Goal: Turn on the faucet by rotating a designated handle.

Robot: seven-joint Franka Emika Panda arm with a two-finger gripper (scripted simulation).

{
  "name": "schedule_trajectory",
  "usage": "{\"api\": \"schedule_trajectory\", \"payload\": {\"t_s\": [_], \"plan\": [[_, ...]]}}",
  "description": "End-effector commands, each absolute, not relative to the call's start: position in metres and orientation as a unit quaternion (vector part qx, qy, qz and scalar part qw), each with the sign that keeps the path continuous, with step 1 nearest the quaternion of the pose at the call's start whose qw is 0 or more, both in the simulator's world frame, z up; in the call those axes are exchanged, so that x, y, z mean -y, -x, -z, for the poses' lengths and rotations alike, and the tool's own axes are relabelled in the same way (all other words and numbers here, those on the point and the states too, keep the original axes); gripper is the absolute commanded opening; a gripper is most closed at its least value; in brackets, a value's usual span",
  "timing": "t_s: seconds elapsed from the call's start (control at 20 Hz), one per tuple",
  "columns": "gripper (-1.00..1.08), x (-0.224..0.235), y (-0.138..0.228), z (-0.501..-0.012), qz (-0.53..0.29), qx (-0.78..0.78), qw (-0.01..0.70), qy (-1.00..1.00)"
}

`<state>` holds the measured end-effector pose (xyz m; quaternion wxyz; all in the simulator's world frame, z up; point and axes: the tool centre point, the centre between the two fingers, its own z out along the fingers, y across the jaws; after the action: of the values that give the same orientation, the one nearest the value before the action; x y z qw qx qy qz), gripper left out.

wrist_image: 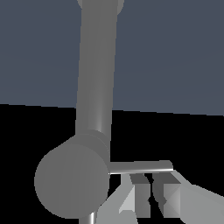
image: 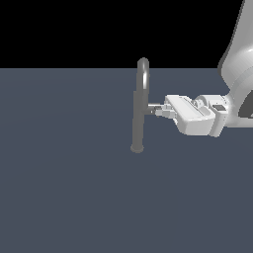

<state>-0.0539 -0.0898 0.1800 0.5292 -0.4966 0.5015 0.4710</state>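
The white robot arm point(image: 237, 64) comes in from the exterior view's right and upper edge, bends at the wrist, and lays its hand out level, pointing toward the exterior view's left. The gripper point(image: 159, 110) sits at mid-height of the faucet point(image: 138, 118), on that column's right side in the exterior view, with its fingertips right at the handle point(image: 153, 105).

The faucet stands upright near the middle of the dark blue-grey floor point(image: 64, 188), a slim grey column on a small round base, topped by a narrow arched spout point(image: 143, 74). The handle juts sideways from the column's middle toward the gripper. In the wrist view its round end face point(wrist_image: 71, 180) fills the near foreground, and a thin lever rod point(wrist_image: 140, 166) runs off from it, lying just above the two fingertips point(wrist_image: 166, 197).

The jaws look drawn close together, with only a slim dark gap between the fingers in the wrist view. Whether they actually pinch the rod or merely lie against it cannot be told from either view.

The floor spreads out flat around the faucet's base on the exterior view's left and near side. The far floor edge meets a black background behind the spout.
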Motion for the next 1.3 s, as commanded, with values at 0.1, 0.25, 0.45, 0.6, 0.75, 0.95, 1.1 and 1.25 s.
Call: {"api": "schedule_trajectory", "payload": {"t_s": [0.1,0.25,0.45,0.6,0.75,0.95,1.1,1.25], "plan": [[-1.0,0.089,0.058,-0.138,-0.481,-0.517,0.518,0.482],[-1.0,0.09,0.048,-0.171,-0.472,-0.499,0.53,0.498],[-1.0,0.09,0.043,-0.152,-0.475,-0.506,0.526,0.492],[-1.0,0.091,0.04,-0.138,-0.478,-0.511,0.522,0.488],[-1.0,0.091,0.037,-0.124,-0.481,-0.516,0.519,0.483],[-1.0,0.092,0.043,-0.161,-0.489,-0.488,0.528,0.494],[-1.0,0.092,0.035,-0.151,-0.487,-0.495,0.525,0.491],[-1.0,0.092,0.028,-0.141,-0.486,-0.501,0.523,0.489]]}}
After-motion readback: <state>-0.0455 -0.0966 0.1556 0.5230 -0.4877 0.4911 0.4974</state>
